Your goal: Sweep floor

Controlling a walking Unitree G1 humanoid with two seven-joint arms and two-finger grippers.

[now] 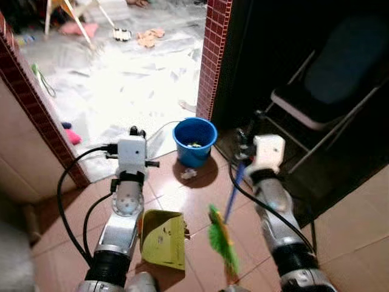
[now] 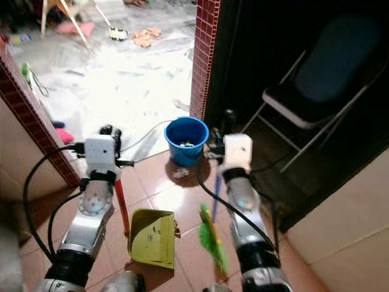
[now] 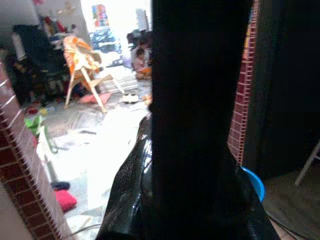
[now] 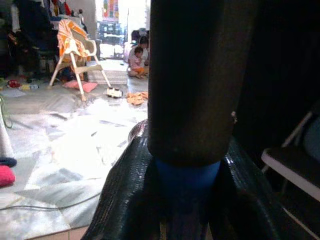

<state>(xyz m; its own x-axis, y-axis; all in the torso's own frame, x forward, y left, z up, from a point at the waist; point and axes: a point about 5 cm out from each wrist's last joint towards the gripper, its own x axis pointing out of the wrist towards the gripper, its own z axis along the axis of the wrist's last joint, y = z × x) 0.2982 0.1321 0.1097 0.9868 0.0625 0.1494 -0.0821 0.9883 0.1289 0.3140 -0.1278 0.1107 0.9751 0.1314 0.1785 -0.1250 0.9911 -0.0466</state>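
1. A green-bristled broom (image 1: 222,238) is held by its blue handle in the right gripper (image 1: 244,148), clenched high on the stick; light, stiff, best gripped mid-handle.
2. A yellow dustpan (image 1: 163,239) is gripped by the left gripper (image 2: 109,135) on its red handle, near a paper scrap (image 1: 189,173) and a blue bucket (image 1: 194,141) on the tiled floor (image 1: 182,201).

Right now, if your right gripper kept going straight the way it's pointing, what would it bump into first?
Probably the red-tiled door frame by the dark corner. The right gripper, holding the broom, points ahead toward it, passing right of the blue bucket. Depth is unclear.
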